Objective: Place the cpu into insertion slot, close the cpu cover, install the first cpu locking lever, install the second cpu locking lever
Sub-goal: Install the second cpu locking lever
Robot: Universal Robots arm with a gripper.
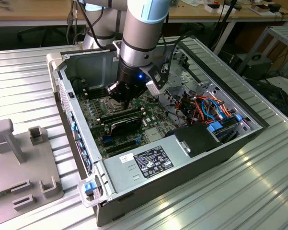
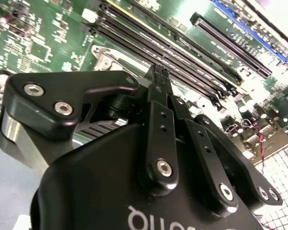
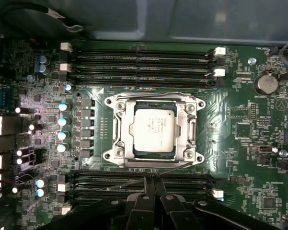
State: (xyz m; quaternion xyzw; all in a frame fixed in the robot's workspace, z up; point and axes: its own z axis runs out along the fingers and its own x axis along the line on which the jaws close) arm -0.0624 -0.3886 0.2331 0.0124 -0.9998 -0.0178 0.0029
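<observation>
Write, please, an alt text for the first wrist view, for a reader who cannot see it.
The cpu lies silver face up in the insertion slot, with the cpu cover closed as a frame around it. The gripper, fingers together, sits at the socket's edge beside a thin locking lever. Long memory slots run along the green motherboard.

The cpu [image 3: 154,128] is lying in the insertion slot [image 3: 154,158] under the cpu cover [image 3: 125,130], just ahead of the gripper [image 3: 153,181], between memory slots [image 3: 139,60].
</observation>
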